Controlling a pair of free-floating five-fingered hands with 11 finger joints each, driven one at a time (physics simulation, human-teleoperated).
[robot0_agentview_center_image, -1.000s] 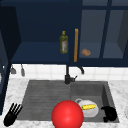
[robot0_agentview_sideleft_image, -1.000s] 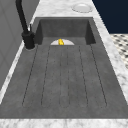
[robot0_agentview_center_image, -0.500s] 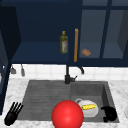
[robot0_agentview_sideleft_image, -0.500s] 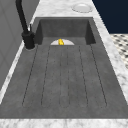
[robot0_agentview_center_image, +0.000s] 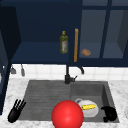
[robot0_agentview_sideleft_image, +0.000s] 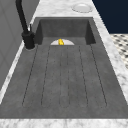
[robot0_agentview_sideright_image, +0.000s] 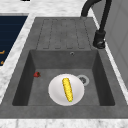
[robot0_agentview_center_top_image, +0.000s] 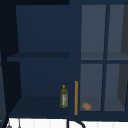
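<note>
My left hand (robot0_agentview_center_image: 15, 111) hangs at the front left corner of the sink's draining board (robot0_agentview_center_image: 45, 97), fingers straight and spread, holding nothing. At the front right corner of the basin (robot0_agentview_center_image: 105, 90), my right hand (robot0_agentview_center_image: 109, 113) is curled into a fist with nothing in it. A white plate (robot0_agentview_center_image: 91, 113) with a yellow corn cob (robot0_agentview_center_image: 89, 107) lies in the basin beside the right hand; the plate (robot0_agentview_sideright_image: 57, 93) and the corn cob (robot0_agentview_sideright_image: 67, 89) show well from the right side. A red ball (robot0_agentview_center_image: 67, 114) sits at the front.
A black tap (robot0_agentview_center_image: 68, 75) stands behind the sink. In the open wall cabinet are an oil bottle (robot0_agentview_center_top_image: 64, 96), an orange door handle (robot0_agentview_center_top_image: 76, 97) and a brown bun (robot0_agentview_center_top_image: 86, 106). A small red thing (robot0_agentview_sideright_image: 37, 74) lies in the basin. A round white dish (robot0_agentview_sideleft_image: 81, 7) rests on the counter.
</note>
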